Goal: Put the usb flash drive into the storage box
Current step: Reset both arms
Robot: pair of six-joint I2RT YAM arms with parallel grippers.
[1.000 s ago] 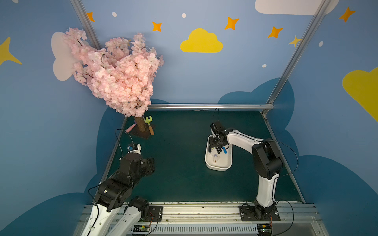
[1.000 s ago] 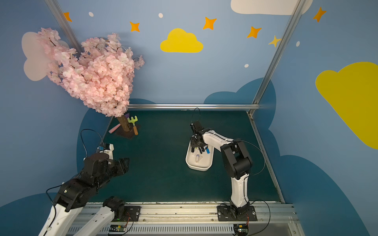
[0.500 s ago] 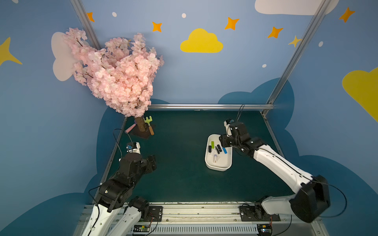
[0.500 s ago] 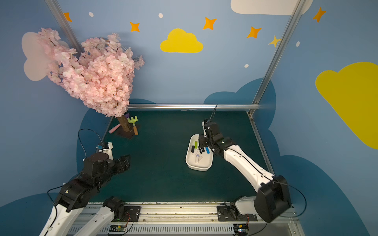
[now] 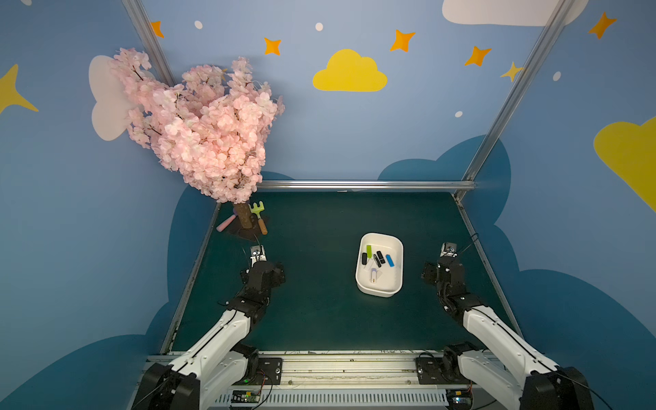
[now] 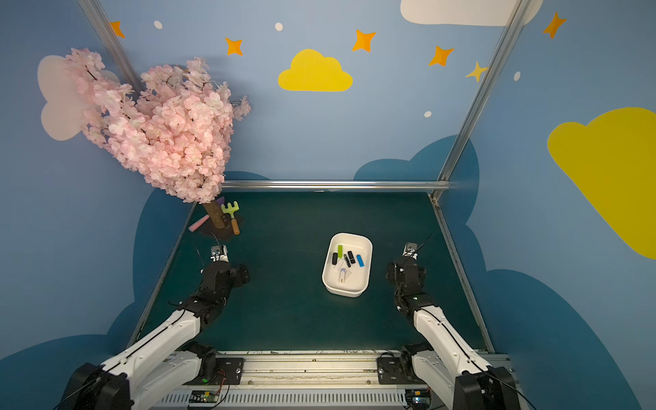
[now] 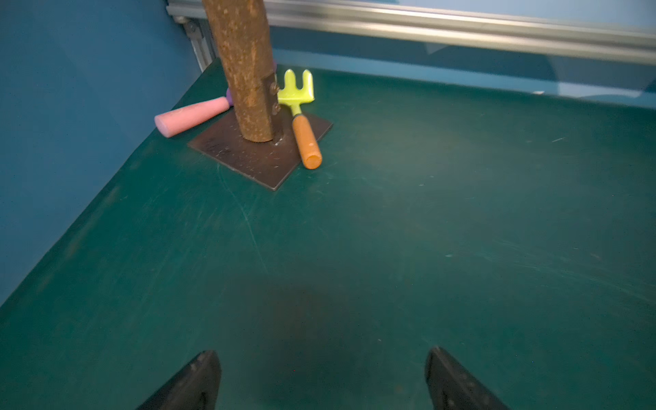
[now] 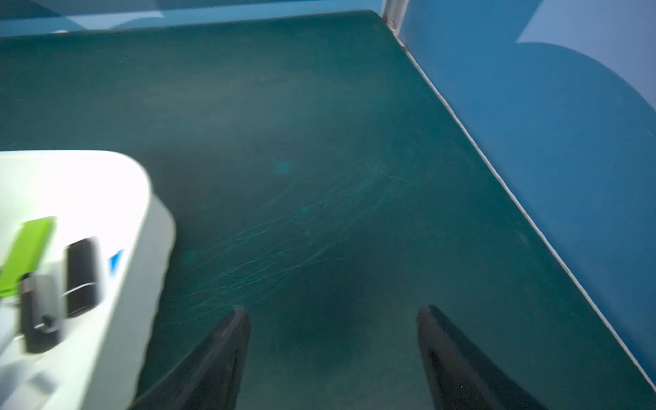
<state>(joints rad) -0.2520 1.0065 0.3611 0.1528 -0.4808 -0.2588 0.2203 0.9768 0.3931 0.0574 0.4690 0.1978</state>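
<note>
The storage box (image 5: 377,292), a shallow white tub, stands on the green mat right of centre in both top views (image 6: 343,292). Several usb flash drives lie inside it: a green one (image 5: 369,251), black ones (image 5: 381,257), a blue one (image 5: 390,261) and a white one (image 5: 373,276). My right gripper (image 8: 333,309) is open and empty, low over bare mat just right of the box (image 8: 152,227); the green drive (image 8: 28,248) and a black drive (image 8: 81,277) show blurred inside. My left gripper (image 7: 321,352) is open and empty over the mat at the left (image 5: 263,274).
An artificial pink blossom tree (image 5: 209,131) stands at the back left on a dark plate (image 7: 255,159). A toy rake (image 7: 301,117) and a pink stick (image 7: 190,115) lie at its trunk. A metal rail (image 5: 362,184) closes the back; blue walls close both sides.
My right arm has drawn back from over the box to the table's right side, and its jaws have opened. My left gripper has moved forward a little and opened wider.
</note>
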